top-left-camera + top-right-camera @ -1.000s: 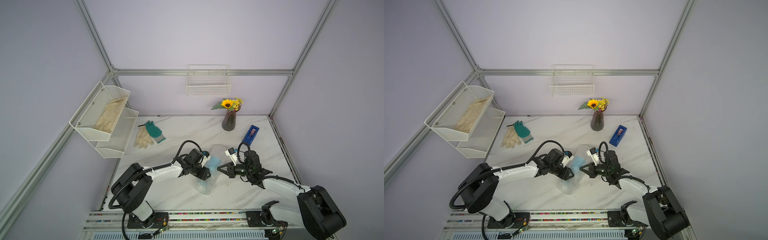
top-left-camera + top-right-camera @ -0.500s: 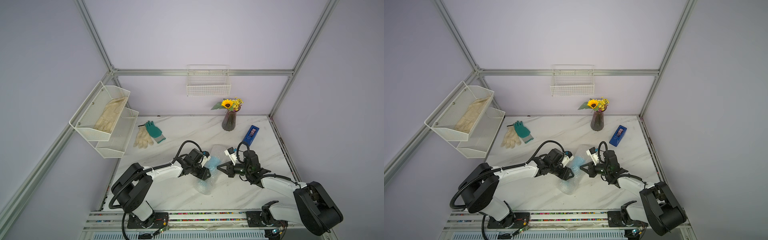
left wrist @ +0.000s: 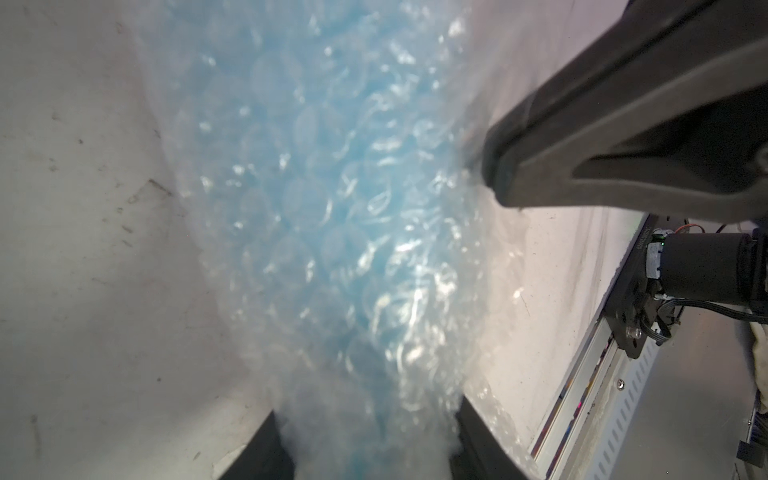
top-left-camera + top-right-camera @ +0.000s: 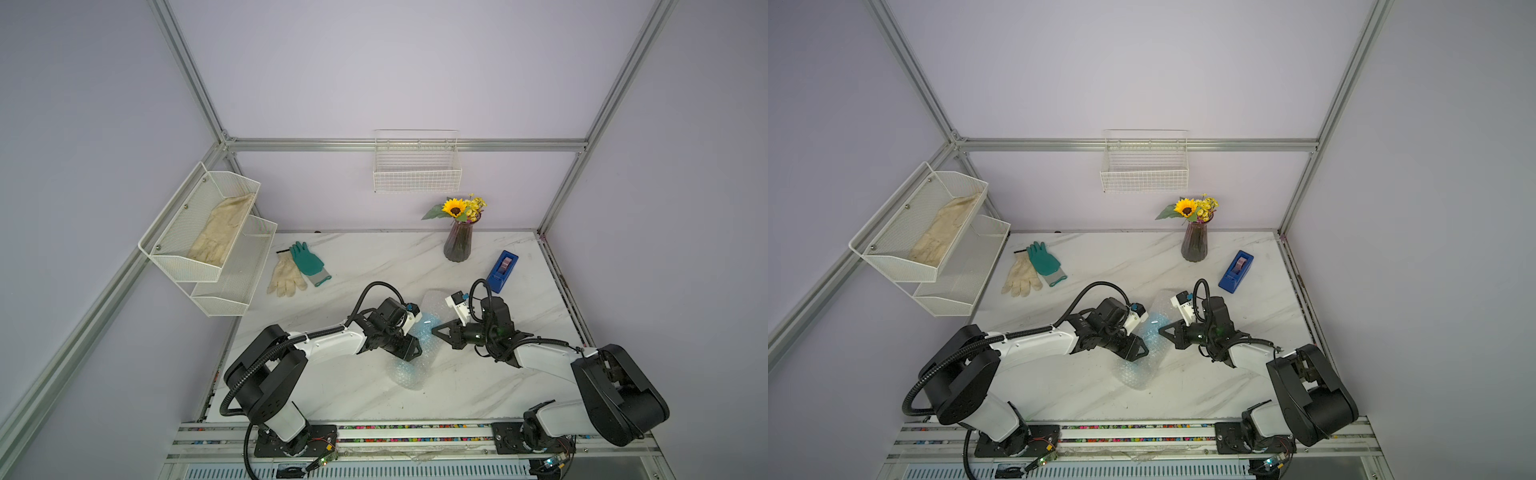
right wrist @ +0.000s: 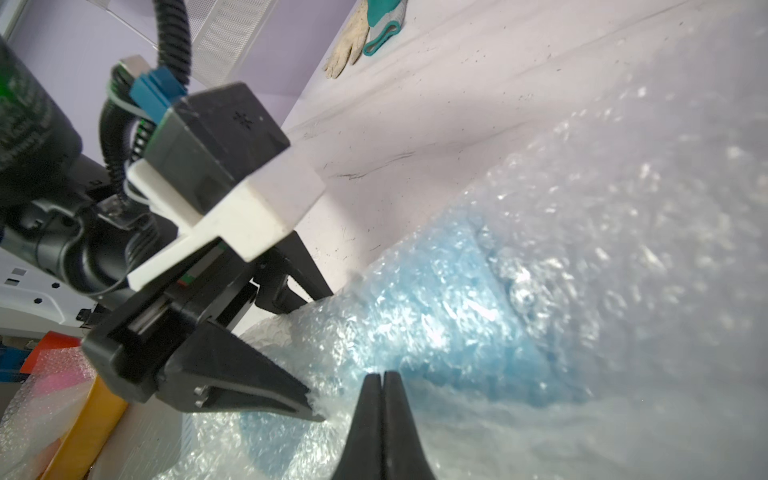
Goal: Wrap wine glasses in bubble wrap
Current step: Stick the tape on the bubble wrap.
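Left gripper [image 5: 322, 353] pinches the goblet [image 5: 436, 316], likely light and stiff, near its stem through soft, probably slippery wrap [image 5: 623, 249]; right gripper [image 5: 382, 380] is pressed together just beside.

Robot lab test cell: aluminium-profile frame [image 4: 311, 145] mid-frame, blank lilac wall panels [image 4: 395, 62], two arms [image 4: 324, 345] bolted to rail [image 4: 415, 436] along marble-look counter's [image 4: 374, 257] bottom edge.

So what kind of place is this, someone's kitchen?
Probably a robot test booth, not a home: plain walls in a metal frame, two arms bolted to a rail, staged props like a flower vase.
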